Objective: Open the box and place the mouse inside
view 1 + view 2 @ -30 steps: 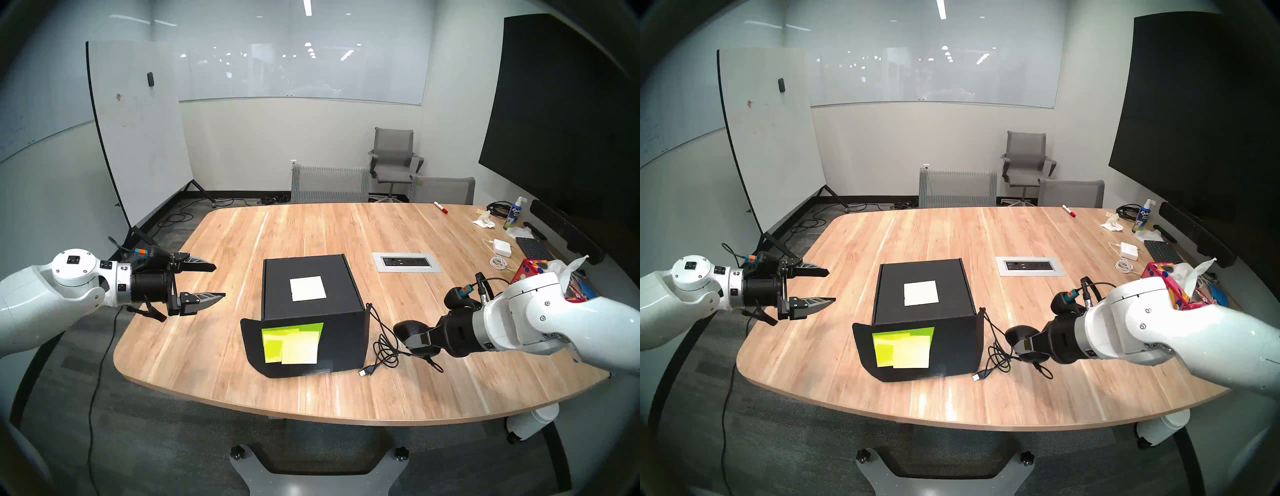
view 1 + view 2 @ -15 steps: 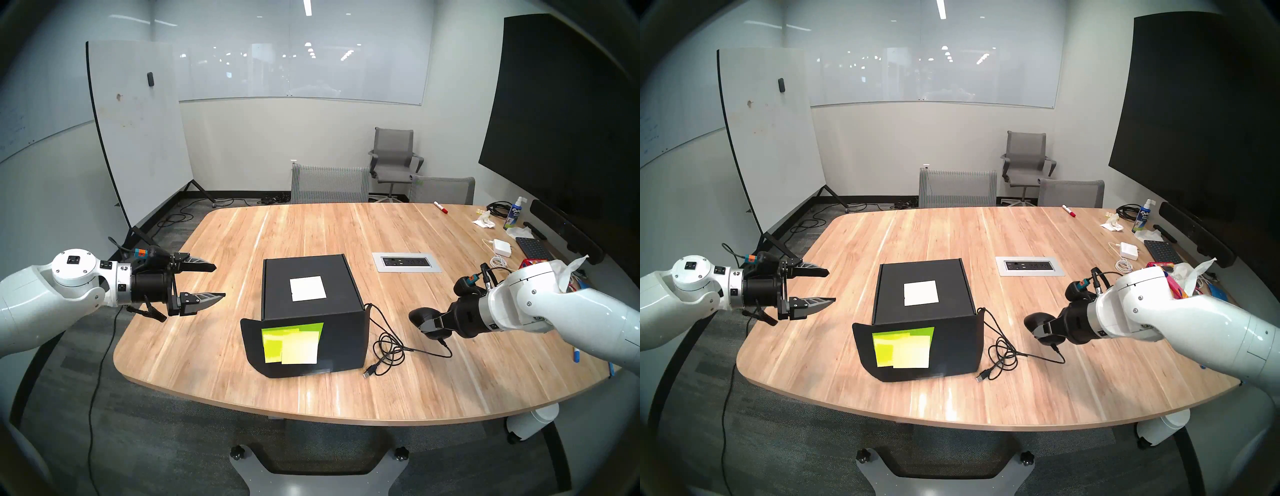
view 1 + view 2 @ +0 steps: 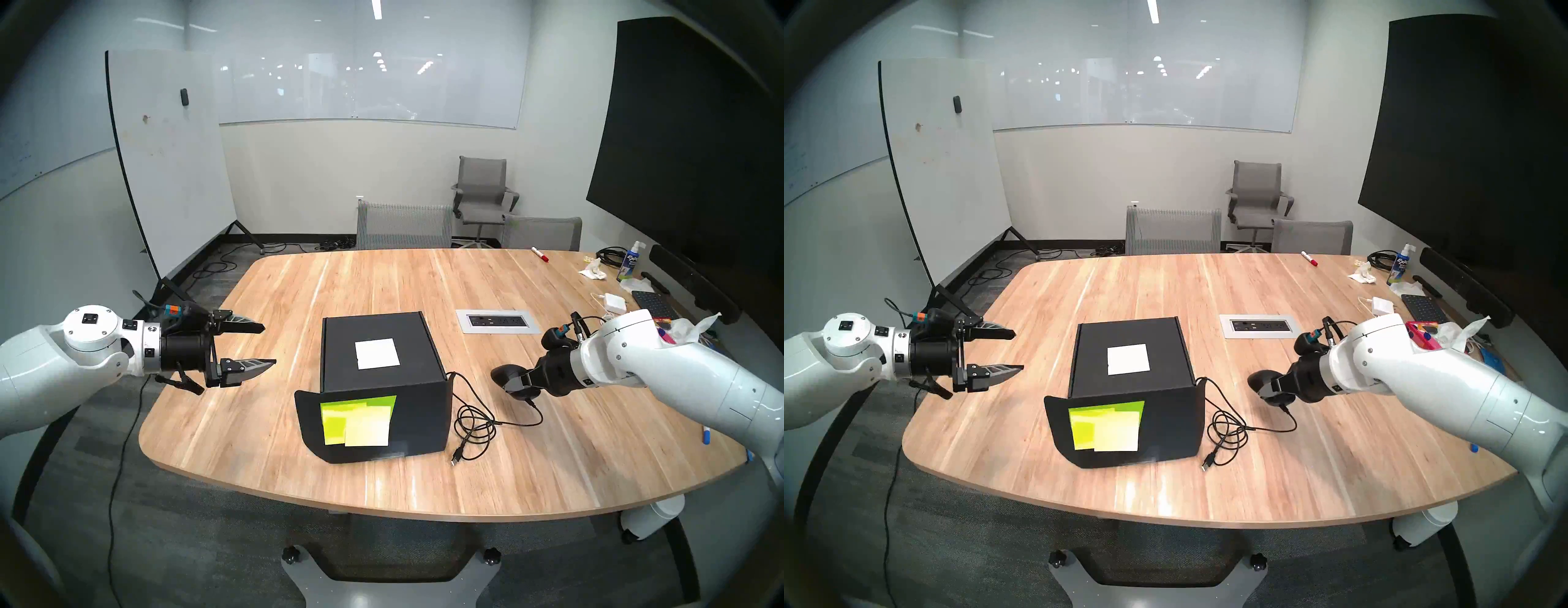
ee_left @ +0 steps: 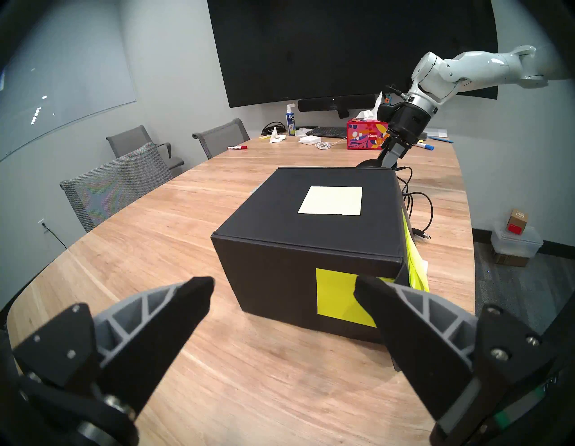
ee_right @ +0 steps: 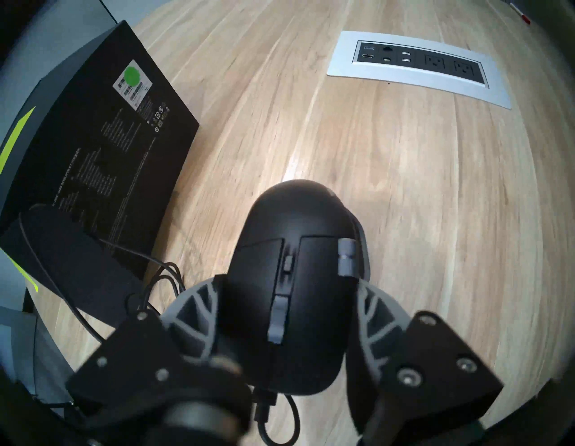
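Head view: pale wooden conference table (image 3: 382, 288); matte black cardboard box (image 3: 377, 352), lid down. Right of box, right gripper (image 3: 515, 384) pinching black wired mouse (image 3: 502, 375); thin black cable (image 3: 475, 424) coiled beside box. Left of box, left gripper (image 3: 254, 346) spread, empty.

Right wrist view: jaws clamped on mouse (image 5: 298, 280) sides. Risk: trailing cable snagging box (image 5: 102, 149) corner.

Grey chairs (image 3: 483, 191) behind wooden table (image 3: 382, 288), whiteboard (image 3: 169, 161) left, carpeted floor
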Robot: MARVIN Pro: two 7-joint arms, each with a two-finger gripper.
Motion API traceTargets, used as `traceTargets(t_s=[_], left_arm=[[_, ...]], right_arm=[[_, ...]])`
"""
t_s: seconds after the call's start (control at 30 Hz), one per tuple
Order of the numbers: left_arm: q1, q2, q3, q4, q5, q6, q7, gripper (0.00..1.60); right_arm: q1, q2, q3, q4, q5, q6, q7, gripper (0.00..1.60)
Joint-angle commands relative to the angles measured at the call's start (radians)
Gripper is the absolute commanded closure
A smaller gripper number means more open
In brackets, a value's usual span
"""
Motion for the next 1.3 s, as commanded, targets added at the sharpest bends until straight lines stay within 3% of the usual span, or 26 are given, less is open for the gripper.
traceTargets(t_s=[0.0, 0.4, 0.77, 0.8, 0.83, 0.87, 0.9, 0.93, 0.97, 1.0, 1.27], left_arm=[[-0.012, 0.002, -0.012, -0.001, -0.005, -0.006, -0.001, 0.0], [-0.014, 0.002, -0.01, -0.001, -0.006, -0.007, -0.002, 0.0], [-0.016, 0.002, -0.009, 0.0, -0.006, -0.007, -0.002, 0.0], [-0.016, 0.002, -0.008, 0.0, -0.006, -0.007, -0.002, 0.0], [-0.016, 0.002, -0.008, 0.0, -0.006, -0.007, -0.002, 0.0], [-0.016, 0.002, -0.008, 0.0, -0.006, -0.007, -0.002, 0.0], [-0.016, 0.002, -0.008, 0.0, -0.007, -0.008, -0.002, 0.0], [-0.017, 0.002, -0.008, 0.0, -0.007, -0.008, -0.002, 0.0], [-0.017, 0.002, -0.008, 0.0, -0.007, -0.008, -0.003, 0.0], [-0.017, 0.002, -0.008, 0.0, -0.007, -0.008, -0.003, 0.0], [-0.018, 0.002, -0.007, 0.0, -0.007, -0.008, -0.003, 0.0]], right_arm=[[0.083, -0.112, -0.008, 0.087, -0.074, 0.02, 0.068, 1.6], [0.125, -0.231, -0.055, 0.244, -0.256, -0.004, 0.134, 1.6], [0.129, -0.287, -0.07, 0.301, -0.312, -0.063, 0.208, 1.6], [0.126, -0.287, -0.069, 0.3, -0.314, -0.068, 0.213, 1.38], [0.124, -0.287, -0.069, 0.297, -0.316, -0.07, 0.217, 1.06], [0.123, -0.287, -0.069, 0.296, -0.317, -0.071, 0.219, 0.89], [0.122, -0.287, -0.068, 0.295, -0.315, -0.066, 0.221, 0.88], [0.119, -0.286, -0.067, 0.29, -0.315, -0.066, 0.221, 0.7], [0.118, -0.285, -0.066, 0.285, -0.315, -0.062, 0.222, 0.15], [0.115, -0.282, -0.065, 0.279, -0.313, -0.061, 0.22, 0.0], [0.102, -0.262, -0.048, 0.228, -0.298, -0.042, 0.187, 0.0]])
